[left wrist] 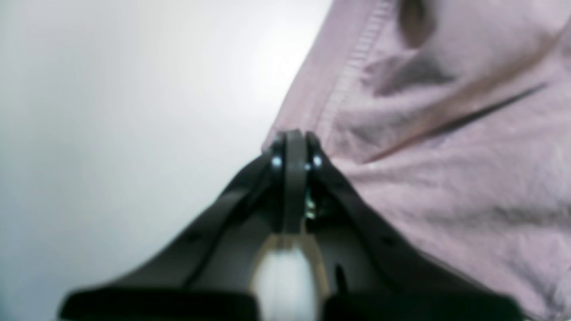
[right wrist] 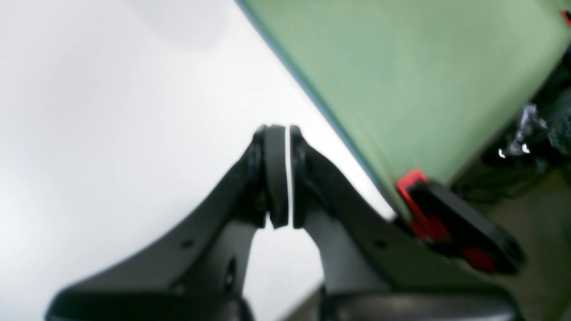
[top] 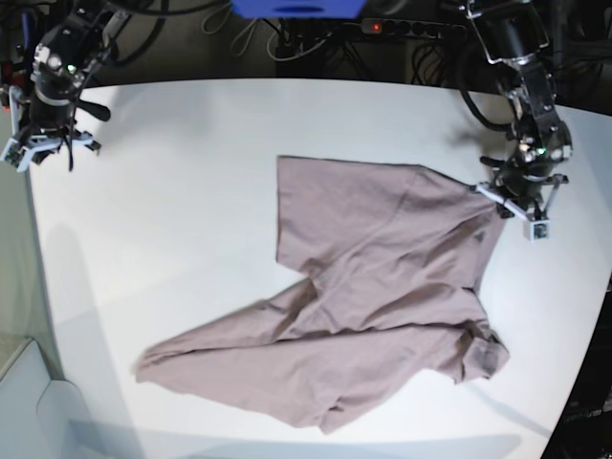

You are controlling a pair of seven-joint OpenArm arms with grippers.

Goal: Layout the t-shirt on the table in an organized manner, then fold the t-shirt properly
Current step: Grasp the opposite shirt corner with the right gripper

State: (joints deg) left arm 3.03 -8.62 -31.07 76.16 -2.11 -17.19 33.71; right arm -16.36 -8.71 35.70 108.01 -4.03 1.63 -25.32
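Observation:
The mauve-pink t-shirt [top: 382, 277] lies rumpled and askew on the white table [top: 172, 191], with one end trailing toward the front left. At its far right corner my left gripper [top: 488, 189] is shut on the t-shirt. In the left wrist view the left gripper [left wrist: 292, 136] pinches the stitched hem of the t-shirt [left wrist: 446, 156], and creases run toward the jaws. My right gripper [top: 48, 143] hovers at the table's far left corner, away from the cloth. Seen from its wrist, the right gripper [right wrist: 287, 129] is shut with nothing between its pads.
The table's left edge runs right beside the right gripper, with green floor [right wrist: 401, 67] beyond it and a red-and-black clamp [right wrist: 446, 223] on the edge. Behind the table are cables, a power strip [top: 402, 27] and a blue object [top: 296, 8].

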